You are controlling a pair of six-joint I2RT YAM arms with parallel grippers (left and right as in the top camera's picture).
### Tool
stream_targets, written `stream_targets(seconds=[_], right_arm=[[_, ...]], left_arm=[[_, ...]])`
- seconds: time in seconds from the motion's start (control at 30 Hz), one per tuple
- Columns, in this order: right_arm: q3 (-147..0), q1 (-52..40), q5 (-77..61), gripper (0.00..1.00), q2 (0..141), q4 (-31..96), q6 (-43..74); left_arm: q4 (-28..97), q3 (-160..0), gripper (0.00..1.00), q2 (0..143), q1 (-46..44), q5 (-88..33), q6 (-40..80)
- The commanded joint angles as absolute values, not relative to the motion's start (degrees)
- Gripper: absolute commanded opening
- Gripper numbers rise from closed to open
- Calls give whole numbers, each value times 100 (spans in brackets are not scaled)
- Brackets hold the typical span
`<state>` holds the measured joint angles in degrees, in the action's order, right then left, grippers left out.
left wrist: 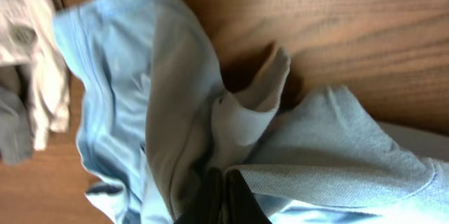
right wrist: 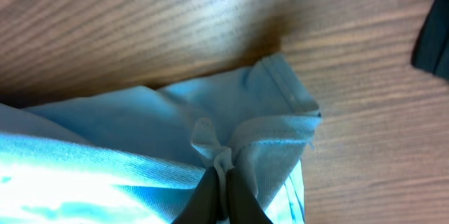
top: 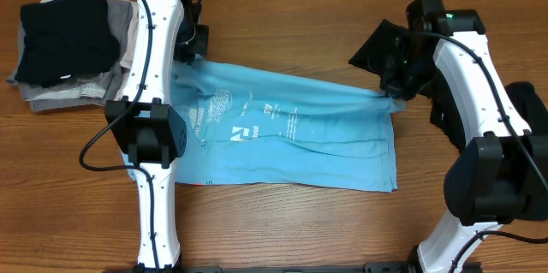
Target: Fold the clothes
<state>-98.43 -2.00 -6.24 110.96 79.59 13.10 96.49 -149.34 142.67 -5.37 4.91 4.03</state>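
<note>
The left claw [left wrist: 223,197] is clenched on a bunched fold of the blue shirt [top: 291,136], at its far left corner. The right claw [right wrist: 223,194] grips a pinch of hem at the far right corner. With both far corners pinched and the cloth drawn fairly taut between them, I judge the arms have lifted that edge and are about to let it go. The shirt lies spread across the middle of the worktop [top: 282,16], print up and a little skewed, with its near edge loose. The black garment [top: 64,33] sits on a grey pile [top: 77,93] at the far left, out of the way.

From above, the left arm covers its own claw and the shirt's left end, so I cannot tell whether shirt and pile touch. The print is too small to read. Each wrist view cuts its claw off at the bottom edge, showing only dark tips. A dark shape at the right edge of the right wrist view is cut off too.
</note>
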Motion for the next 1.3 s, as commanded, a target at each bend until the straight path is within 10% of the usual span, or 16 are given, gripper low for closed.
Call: stream_targets(seconds=[0.0, 0.43, 0.57, 0.63, 1.27], right_arm=[[-9734, -163, -609, 4, 10971, 8012, 1376], [-8416, -163, -650, 4, 10949, 7723, 1378], [-8086, -163, -637, 55, 10951, 7701, 1372], [-7999, -163, -604, 64, 10951, 7703, 1372], [-8637, -143, -760, 58, 10901, 7684, 1352]], left_arm=[[9684, -14153, 4, 13635, -484, 576, 569], [9684, -11594, 4, 13008, -303, 1100, 878], [9686, -11194, 25, 13008, -301, 1094, 742], [9686, -11122, 42, 13008, -303, 1094, 674], [8272, -12672, 73, 13067, -292, 556, 292]])
